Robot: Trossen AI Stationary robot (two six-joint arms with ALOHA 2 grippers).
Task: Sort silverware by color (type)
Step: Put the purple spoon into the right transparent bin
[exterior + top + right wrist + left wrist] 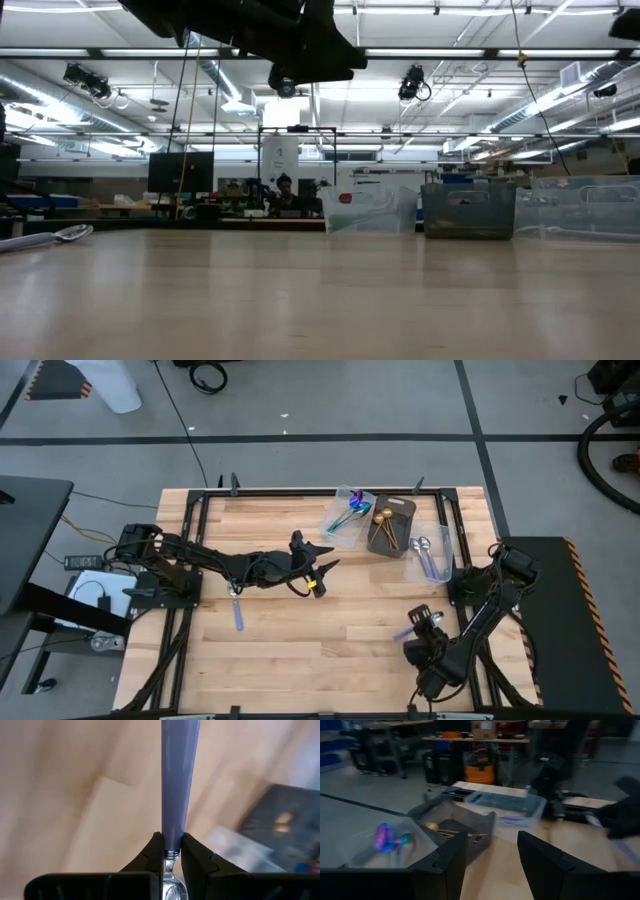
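My right gripper is near the table's near right corner, shut on a silver spoon with a lilac handle. My left gripper hovers open over the table's middle and touches nothing; its wrist view looks past the open fingers at the trays. A second lilac-handled spoon lies flat on the wood left of centre and also shows as a spoon in the low view. Iridescent spoons lie in a clear tray, gold spoons in the dark bin, and silver spoons in another clear tray. My right gripper pinches the spoon between its two fingers at the neck, where the lilac handle meets the metal stem. The handle sticks straight out past the fingertips, along the fingers. The silver bowl sits back between the fingers.
The two clear trays and the dark bin stand in a slanting row at the far right of the table. A black frame runs round the table's edges. Bare wood lies across the middle and near side.
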